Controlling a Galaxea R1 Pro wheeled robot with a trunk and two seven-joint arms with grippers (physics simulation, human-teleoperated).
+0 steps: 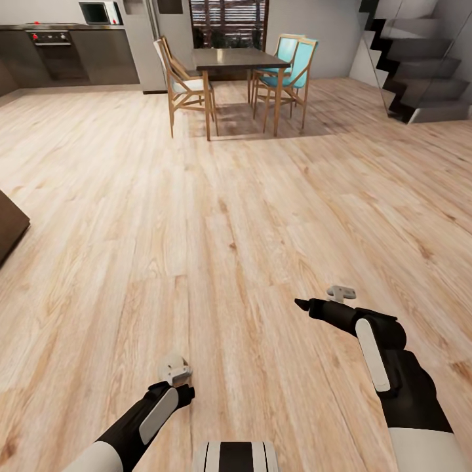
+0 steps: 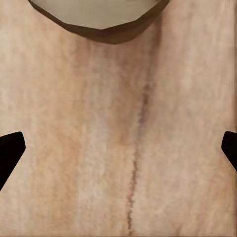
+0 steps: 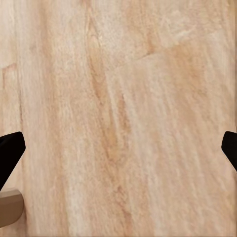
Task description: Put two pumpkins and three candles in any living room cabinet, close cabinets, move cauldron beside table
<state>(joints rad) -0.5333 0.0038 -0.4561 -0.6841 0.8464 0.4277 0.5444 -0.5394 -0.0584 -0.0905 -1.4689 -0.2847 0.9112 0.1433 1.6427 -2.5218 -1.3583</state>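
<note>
Ahead of both grippers we have wood-plank floor (image 1: 216,223) and, close to the left one, a round cream-topped object, likely a candle. No pumpkins, cauldron or coffee table in front of us; we are in transit.

Left gripper (image 2: 118,148): fingertips (image 2: 10,148) sit at opposite edges of the left wrist view, wide apart, nothing between them but planks. Right gripper (image 3: 118,148): same, tips spread, empty. In the head view the left gripper (image 1: 176,370) hangs low and close to the trunk, the right gripper (image 1: 321,303) reaches further forward.

Far beyond the grippers: a dark dining table (image 1: 237,60) with wooden chairs, two with teal seats (image 1: 296,58). Beyond that, kitchen units with an oven (image 1: 54,46) off to the left gripper's side, and a staircase (image 1: 413,72) off to the right gripper's side. A dark brown slab corner (image 1: 12,226) sits out past the left gripper; we cannot tell what it belongs to.

Handling judgement, from the task alone:
- Pumpkins: probably rigid, ribbed, rounded. We'd pinch across the belly along a rib groove, not the stem.
- Candles: small stiff cylinders, likely light. We'd close across the side wall at mid height and keep them upright.
- Cauldron: likely the heaviest and too wide for the jaws. We'd take the rim, or push it along the floor.
- Cabinet fronts: plain, so we'd expect to pull at an edge.

Next need: turn the base until the living room comes into sight.
</note>
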